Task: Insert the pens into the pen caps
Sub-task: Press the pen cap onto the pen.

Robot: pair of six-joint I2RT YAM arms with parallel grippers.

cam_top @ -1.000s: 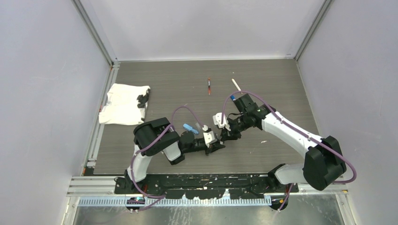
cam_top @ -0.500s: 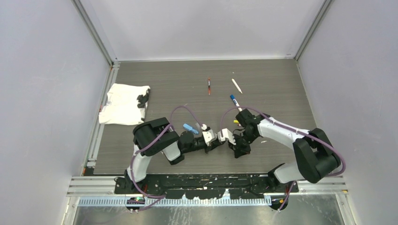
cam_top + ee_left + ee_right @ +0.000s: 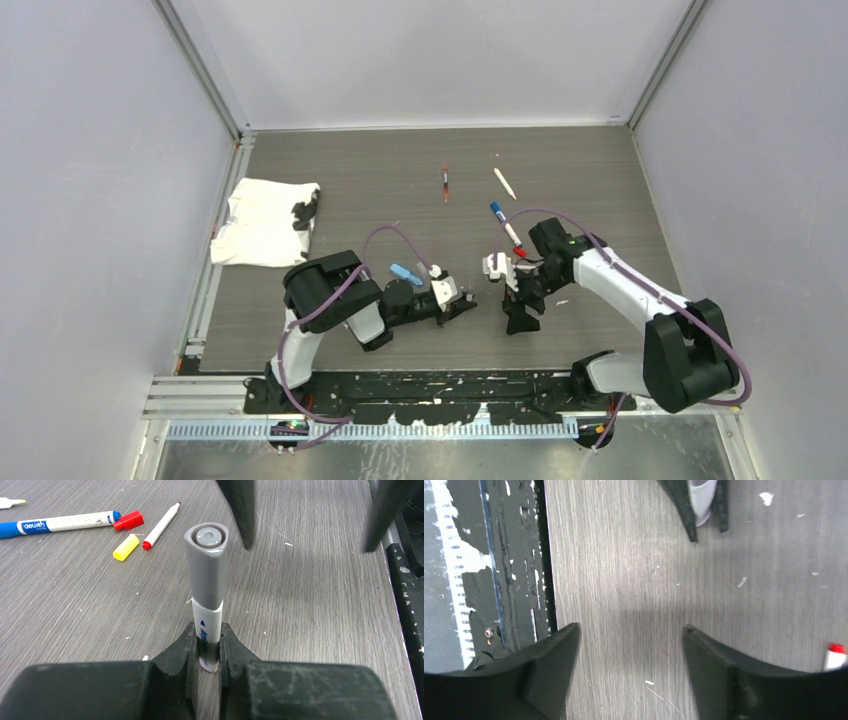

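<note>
Over the bench (image 3: 330,170), seen from above, the right arm (image 3: 610,285) has drawn back from the left jaws it met half a second ago. The right jaws now sit just beside them, apart, and have gone from clamped to wide with nothing between. With the arm swung aside, the blue-banded pen (image 3: 508,228) lies uncovered on the grey wood-grain surface. The left arm (image 3: 340,295) has not shifted, and its jaws stay narrow. Farther back lie a red-ended pen (image 3: 446,184) and a white pen (image 3: 504,183). A crumpled white cloth (image 3: 262,222) sits far left, and a light-blue oblong piece (image 3: 405,271) lies by the left arm.

From the left wrist, the left jaws pinch the smooth white barrel of the grey-capped pen (image 3: 206,630) low down. Its grey cap (image 3: 206,565) – matte, rounded-triangular in section – is seated on the far end. Beyond it, a red cap (image 3: 128,520) touches the blue-banded pen's tip; whether it is pushed on, I cannot tell. A short yellow cap (image 3: 125,547) lies loose beside a thin red-tipped pen (image 3: 161,525).

From the right wrist, the black matte right jaws stand wide over bare, scuffed bench – the grey cap shows at the top edge.
</note>
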